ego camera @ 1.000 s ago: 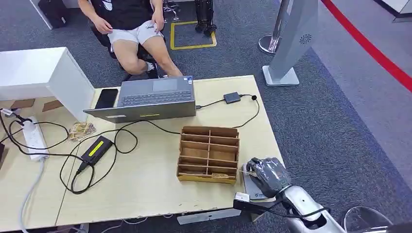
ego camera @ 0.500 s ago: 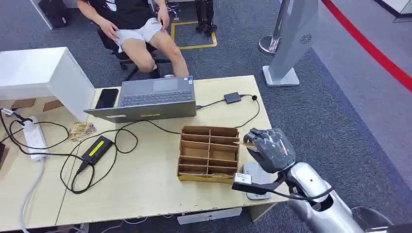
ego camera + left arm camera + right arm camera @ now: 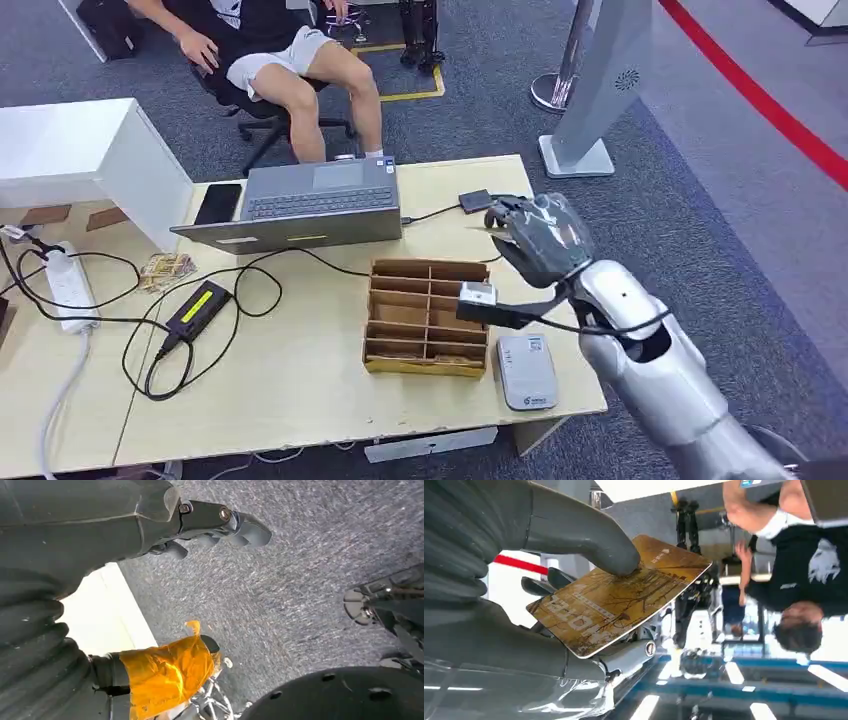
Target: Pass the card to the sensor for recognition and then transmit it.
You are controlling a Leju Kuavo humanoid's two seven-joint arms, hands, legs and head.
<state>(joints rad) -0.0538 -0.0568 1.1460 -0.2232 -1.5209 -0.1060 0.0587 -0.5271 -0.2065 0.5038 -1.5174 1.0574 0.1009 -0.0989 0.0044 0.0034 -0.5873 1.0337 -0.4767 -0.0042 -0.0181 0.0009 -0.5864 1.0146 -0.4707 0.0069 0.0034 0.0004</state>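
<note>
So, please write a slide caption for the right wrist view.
Right hand pinches a golden-brown card.

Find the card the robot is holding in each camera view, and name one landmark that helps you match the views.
Head view: card edge-on at the right hand.
Left wrist view: not in it.
Right wrist view: card pinched under the thumb.
Shared landmark: seated person, also.

Laptop point(image 3: 310, 205) at the table's point(image 3: 300, 390) far edge, divided box point(image 3: 430, 315) in front of it, sensor point(image 3: 526, 371) right of the box
</note>
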